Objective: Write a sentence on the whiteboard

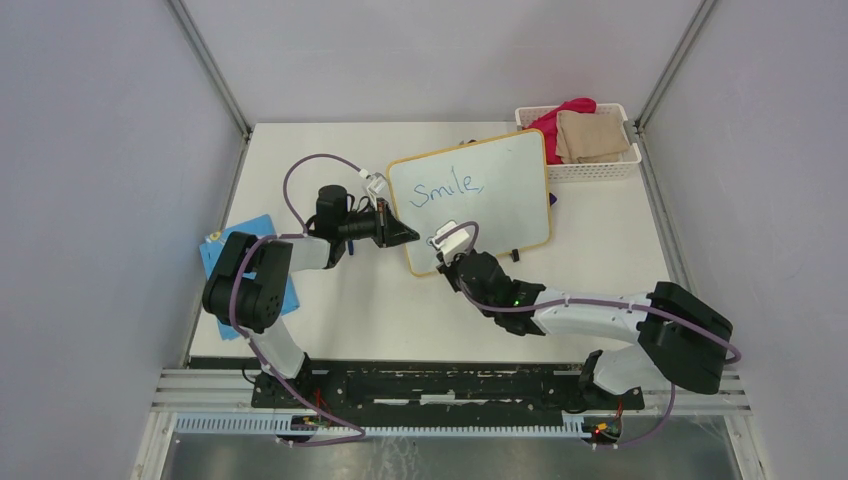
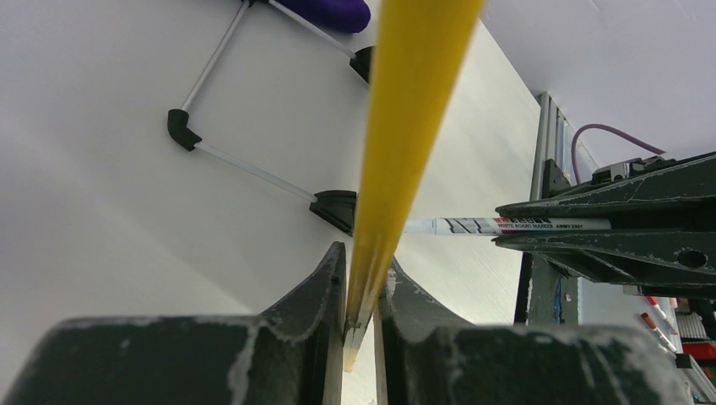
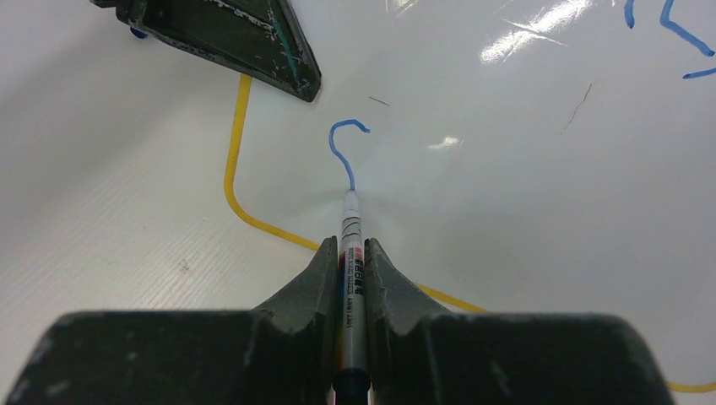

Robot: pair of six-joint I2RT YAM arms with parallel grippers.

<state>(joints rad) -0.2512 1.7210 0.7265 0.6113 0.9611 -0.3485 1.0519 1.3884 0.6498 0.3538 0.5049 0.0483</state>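
The whiteboard (image 1: pixel 490 215) sat askew at the centre of the top view, with blue writing (image 1: pixel 447 187) — "Smile," — in its upper half. The left gripper (image 2: pixel 361 270) pinched its yellow edge. The right gripper (image 3: pixel 350 253) clamped a marker (image 3: pixel 350 221), tip on a blue hook (image 3: pixel 341 148) near the board's lower left corner.

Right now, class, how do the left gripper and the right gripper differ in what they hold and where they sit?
The left gripper clamps the whiteboard by its yellow frame; the right gripper clamps a whiteboard marker. The left gripper sits at the board's left edge; the right gripper is by its near-left corner, marker tip on a blue stroke. Both have fingers shut on something.
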